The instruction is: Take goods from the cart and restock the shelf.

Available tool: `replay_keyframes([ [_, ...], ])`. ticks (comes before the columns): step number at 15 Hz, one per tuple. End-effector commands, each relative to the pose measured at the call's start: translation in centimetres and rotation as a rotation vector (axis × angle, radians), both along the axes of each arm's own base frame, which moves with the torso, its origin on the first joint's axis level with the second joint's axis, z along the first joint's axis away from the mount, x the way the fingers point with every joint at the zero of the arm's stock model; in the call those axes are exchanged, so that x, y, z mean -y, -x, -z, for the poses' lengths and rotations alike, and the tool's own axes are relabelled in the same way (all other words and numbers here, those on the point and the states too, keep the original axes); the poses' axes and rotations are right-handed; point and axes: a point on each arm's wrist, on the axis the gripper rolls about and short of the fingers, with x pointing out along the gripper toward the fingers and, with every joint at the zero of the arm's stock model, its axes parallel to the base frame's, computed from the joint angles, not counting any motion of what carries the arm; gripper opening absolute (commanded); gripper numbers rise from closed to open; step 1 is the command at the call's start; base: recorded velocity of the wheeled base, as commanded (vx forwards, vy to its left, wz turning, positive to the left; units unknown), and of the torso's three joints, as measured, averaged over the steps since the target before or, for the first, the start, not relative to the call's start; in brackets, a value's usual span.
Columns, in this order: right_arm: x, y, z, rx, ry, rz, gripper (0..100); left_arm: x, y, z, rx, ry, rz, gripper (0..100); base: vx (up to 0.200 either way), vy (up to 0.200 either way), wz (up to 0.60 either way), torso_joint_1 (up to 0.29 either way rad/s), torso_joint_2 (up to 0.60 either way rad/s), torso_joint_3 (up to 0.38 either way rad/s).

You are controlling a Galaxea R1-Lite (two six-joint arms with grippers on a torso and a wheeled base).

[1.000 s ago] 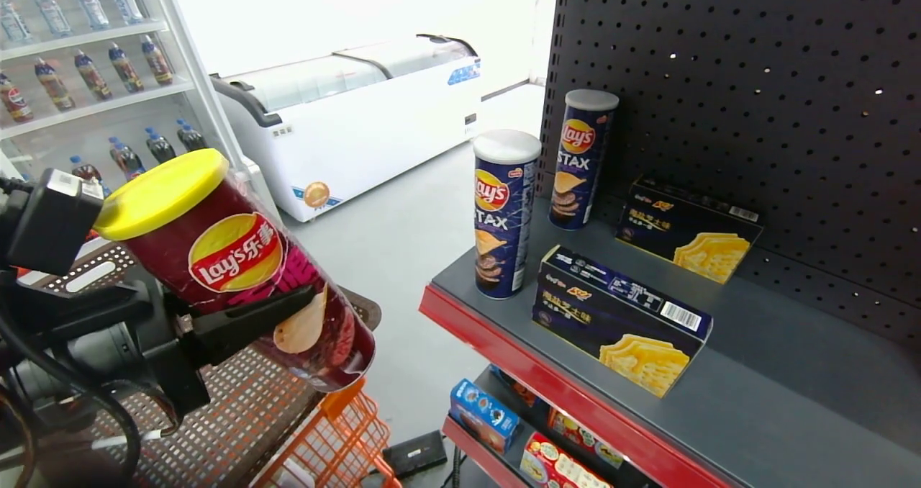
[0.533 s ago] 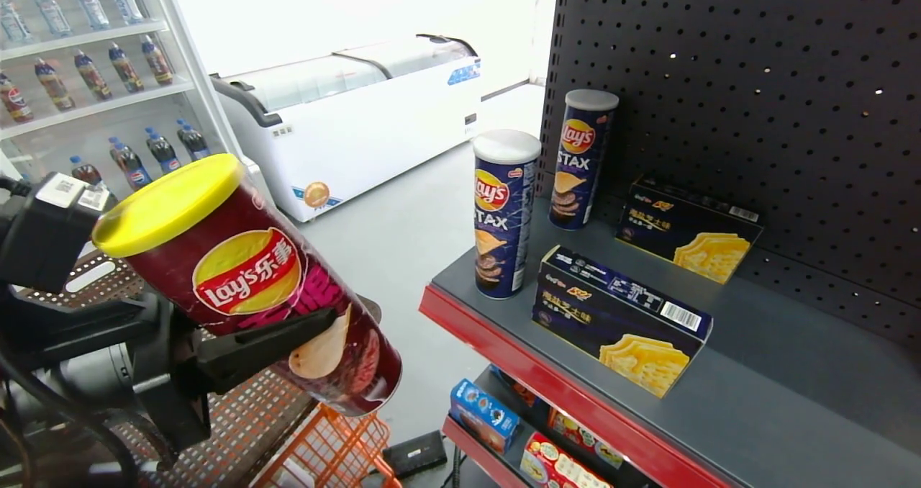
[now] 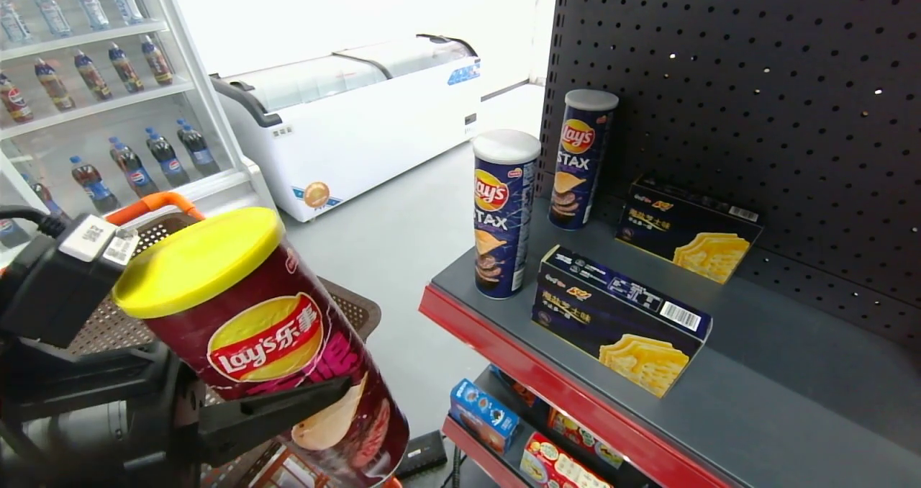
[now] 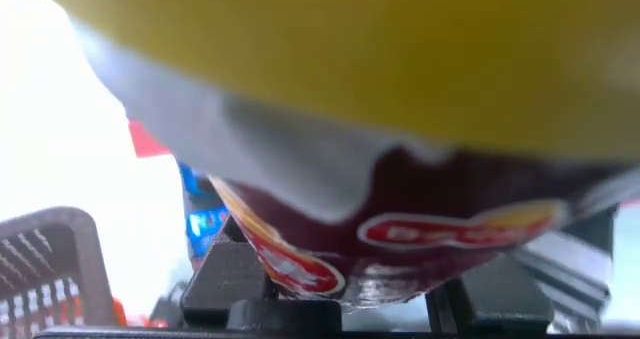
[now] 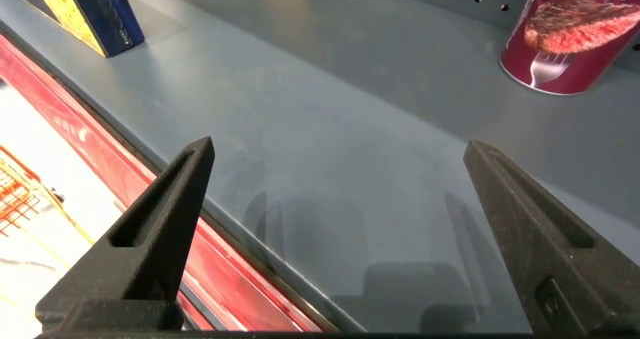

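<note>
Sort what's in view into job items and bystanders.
Job: red chip can, held by left gripper; cart; shelf; right gripper, open over the shelf.
Bystanders: blue chip cans, cracker boxes, chest freezer, drinks fridge.

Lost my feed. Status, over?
Left gripper shut on chips can, tilted, by cart. Right gripper open above shelf. Blue can stands at shelf's left front corner.
</note>
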Motion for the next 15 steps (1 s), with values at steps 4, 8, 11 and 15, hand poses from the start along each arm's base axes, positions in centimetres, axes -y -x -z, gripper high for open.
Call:
replay_keyframes([
  [4, 0.0, 0.0, 0.0, 0.0, 0.001, -0.001, 100, -0.1, 0.4, -1.8, 0.067, 0.024, 0.008, 0, 0.0, 0.0, 0.0, 0.0, 0.0, 0.0],
  [8, 0.0, 0.0, 0.0, 0.0, 0.002, -0.001, 100, 0.2, 0.0, -1.8, 0.061, 0.021, 0.014, 0, 0.0, 0.0, 0.0, 0.0, 0.0, 0.0],
  [11, 0.0, 0.0, 0.0, 0.0, 0.002, -0.001, 100, 0.5, -0.1, -1.7, 0.052, 0.017, 0.025, 0, 0.0, 0.0, 0.0, 0.0, 0.0, 0.0],
  [15, 0.0, 0.0, 0.0, 0.0, 0.002, -0.001, 100, 0.6, -0.3, -1.7, 0.05, 0.016, 0.028, 0, 0.0, 0.0, -0.3, 0.002, 0.0, 0.0],
])
